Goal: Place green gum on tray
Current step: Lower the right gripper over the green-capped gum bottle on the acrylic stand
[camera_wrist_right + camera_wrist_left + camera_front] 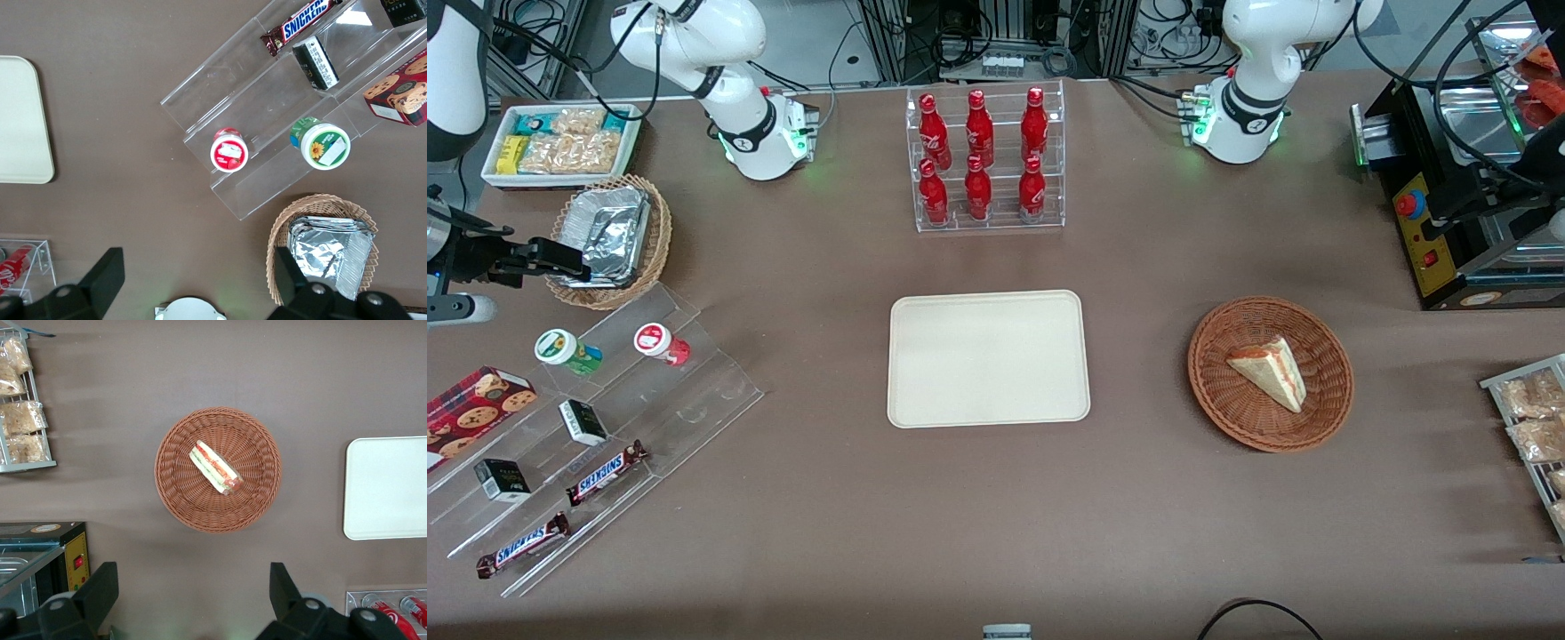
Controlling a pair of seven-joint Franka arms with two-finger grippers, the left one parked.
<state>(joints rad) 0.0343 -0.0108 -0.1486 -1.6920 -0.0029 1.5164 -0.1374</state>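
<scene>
Six red bottles (983,156) in rack (990,218)

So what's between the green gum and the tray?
In the front view, the red gum and bare table sit between the green gum and the tray. The gripper hangs over the foil basket.

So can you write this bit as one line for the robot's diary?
gripper: open, above foil basket | green gum canister: on clear stepped shelf, untouched | cream rectangular tray: bare
</scene>
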